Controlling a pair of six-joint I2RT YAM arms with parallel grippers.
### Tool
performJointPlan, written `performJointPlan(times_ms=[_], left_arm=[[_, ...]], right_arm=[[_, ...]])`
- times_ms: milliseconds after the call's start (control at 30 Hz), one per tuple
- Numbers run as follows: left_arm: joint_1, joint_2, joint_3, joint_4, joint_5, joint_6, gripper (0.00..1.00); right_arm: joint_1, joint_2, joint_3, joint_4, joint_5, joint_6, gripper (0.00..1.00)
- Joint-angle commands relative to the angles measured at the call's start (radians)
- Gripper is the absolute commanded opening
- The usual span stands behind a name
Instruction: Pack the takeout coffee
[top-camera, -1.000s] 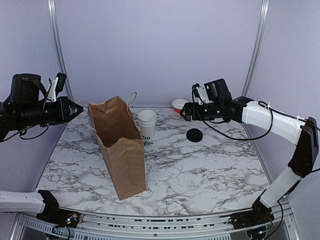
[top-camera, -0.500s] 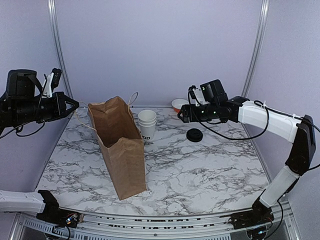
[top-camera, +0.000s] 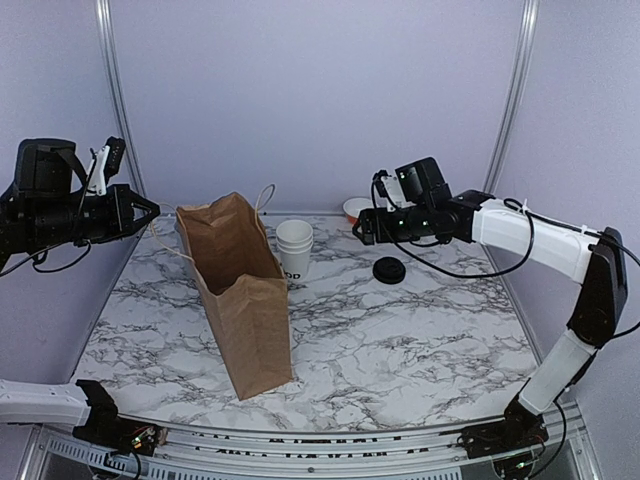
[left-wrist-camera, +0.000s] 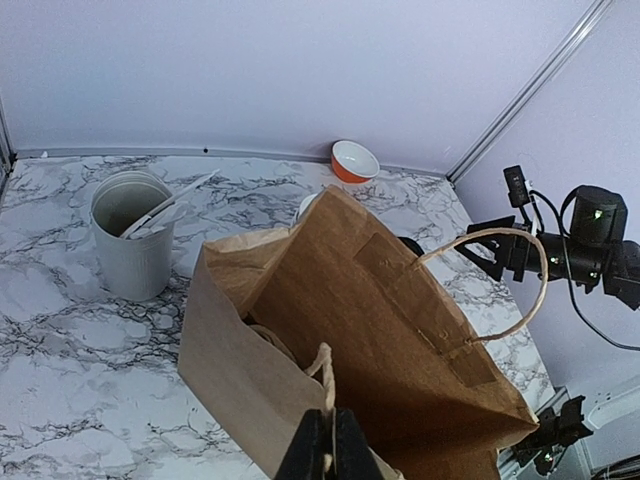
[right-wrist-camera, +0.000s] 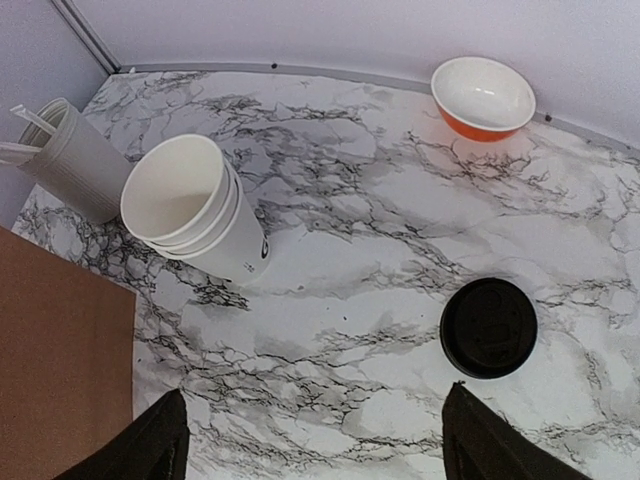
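A stack of white paper cups (top-camera: 295, 246) with dark lettering stands at the back middle of the table, just right of an open brown paper bag (top-camera: 245, 300). In the right wrist view the cups (right-wrist-camera: 195, 212) are upper left and a single black lid (right-wrist-camera: 488, 327) lies flat at right. The lid (top-camera: 389, 269) is right of the cups. My right gripper (top-camera: 364, 228) hovers open and empty above the space between cups and lid. My left gripper (top-camera: 152, 211) is shut on the bag's near cord handle (left-wrist-camera: 338, 372), holding the bag (left-wrist-camera: 400, 340) open.
A grey-white canister of utensils (left-wrist-camera: 130, 235) stands behind the bag, also in the right wrist view (right-wrist-camera: 75, 160). An orange-and-white bowl (top-camera: 357, 208) sits at the back wall. Purple walls enclose the marble table (top-camera: 400, 340).
My right gripper has shifted a little left, toward the cups. My left gripper drew back slightly to the left with the handle, then held still.
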Motion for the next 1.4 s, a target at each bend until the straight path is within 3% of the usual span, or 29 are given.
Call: performJointPlan(times_ms=[0,600,767,1367], left_arm=[[0.006,0.001,0.024,-0.016,0.014,0.0,0.06],[0.006,0.011,0.021,0.007,0.047,-0.005,0.13],[0.006,0.011,0.025,0.005,0.043,-0.009,0.01],[0.008,0.007,0.157,-0.2,-0.265,0.01,0.0]], right_arm=[[0.022,0.018,0.054,-0.009,0.017,-0.017,0.84],[0.179,-0.076,0.14,-0.042,0.038,-0.011,0.82],[0.184,-0.052,0.154,-0.045,0.037,-0.013,0.81],[0.183,0.041,0.176,-0.026,0.049,-0.054,0.81]])
